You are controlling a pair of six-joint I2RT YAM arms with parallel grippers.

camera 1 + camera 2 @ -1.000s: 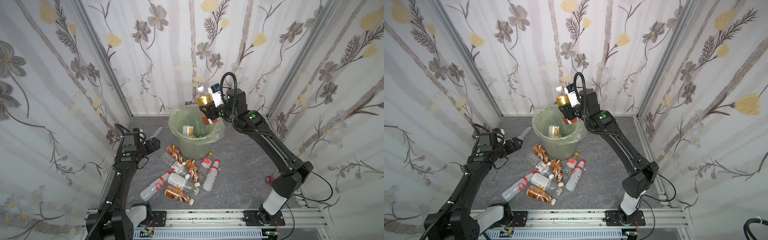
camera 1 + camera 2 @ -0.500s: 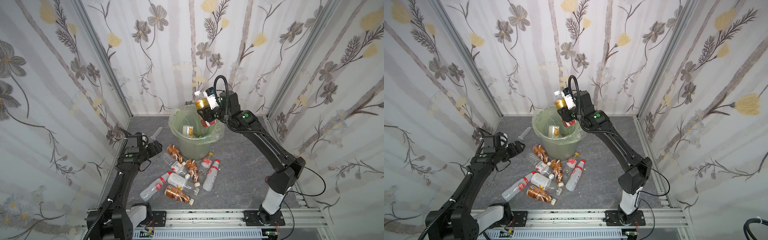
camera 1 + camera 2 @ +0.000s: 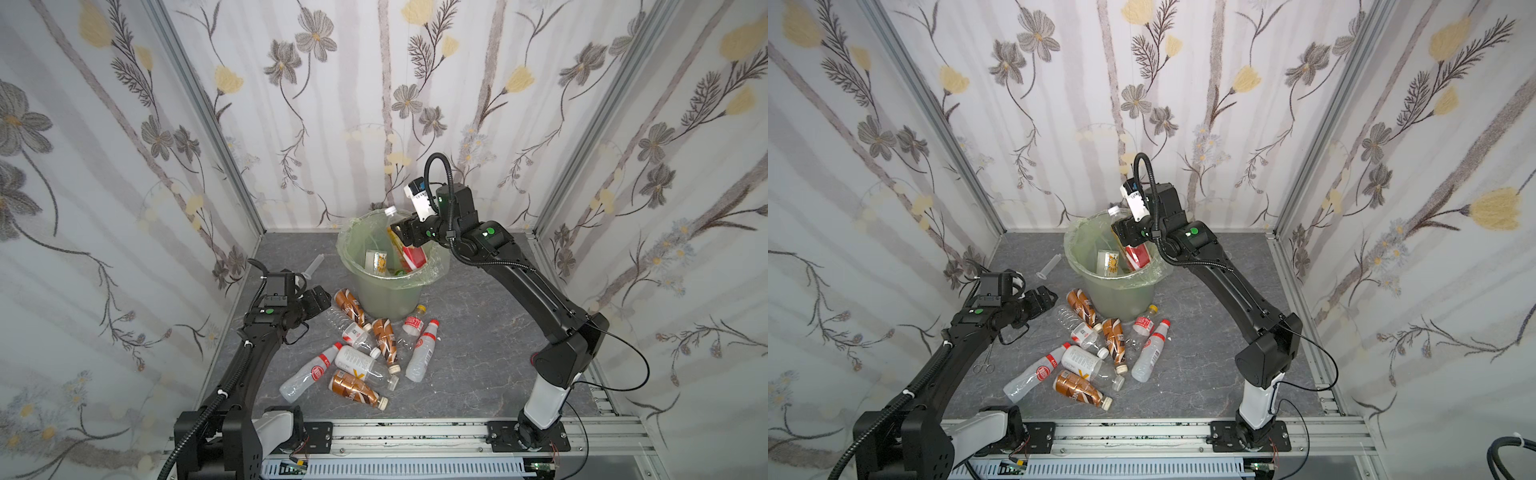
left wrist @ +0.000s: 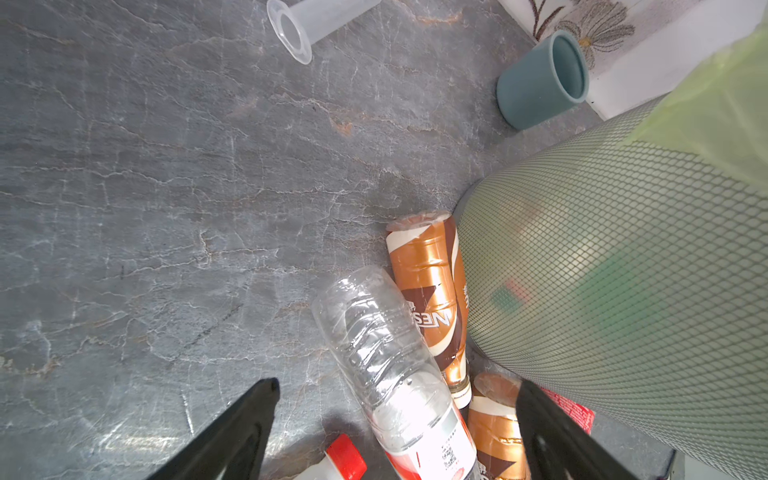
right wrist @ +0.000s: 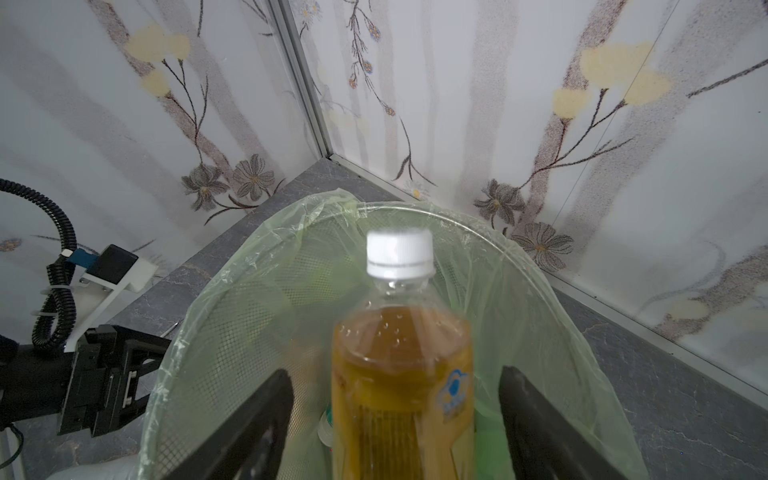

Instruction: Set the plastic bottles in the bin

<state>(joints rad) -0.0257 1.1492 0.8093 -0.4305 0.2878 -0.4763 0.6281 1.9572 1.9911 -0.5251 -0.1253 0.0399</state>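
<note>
Bottles point(image 3: 356, 363) are mostly heaped on their sides on the grey table point(image 3: 478, 374), between the bin point(image 3: 390, 299) and the front edge. That bin sits mid back edge, pale green bag point(image 5: 519, 316) folded over its rim. Readable text is slim: the copper coffee bottle point(image 4: 428, 291) lying right against the bin wall shows "NES" upside down in the left wrist view, cap end aimed at the heap. Next to it a clear bottle point(image 4: 374, 345) has a white and red label, print too tiny to read. Then the tea bottle point(image 5: 401, 357): amber liquid, white cap, pale blue logo I can't make out. It's cap up, base down inside the bin, long axis near upright with a slight lean, a bit blurry. The right gripper point(image 5: 394, 372) has its fingers spread with a gap on both sides of that tea bottle, so no grip on it. The left gripper point(image 4: 397, 384) hangs wide open over the clear bottle, nothing in it. A clear syringe point(image 3: 313, 266) lies between the bin and the left edge.
</note>
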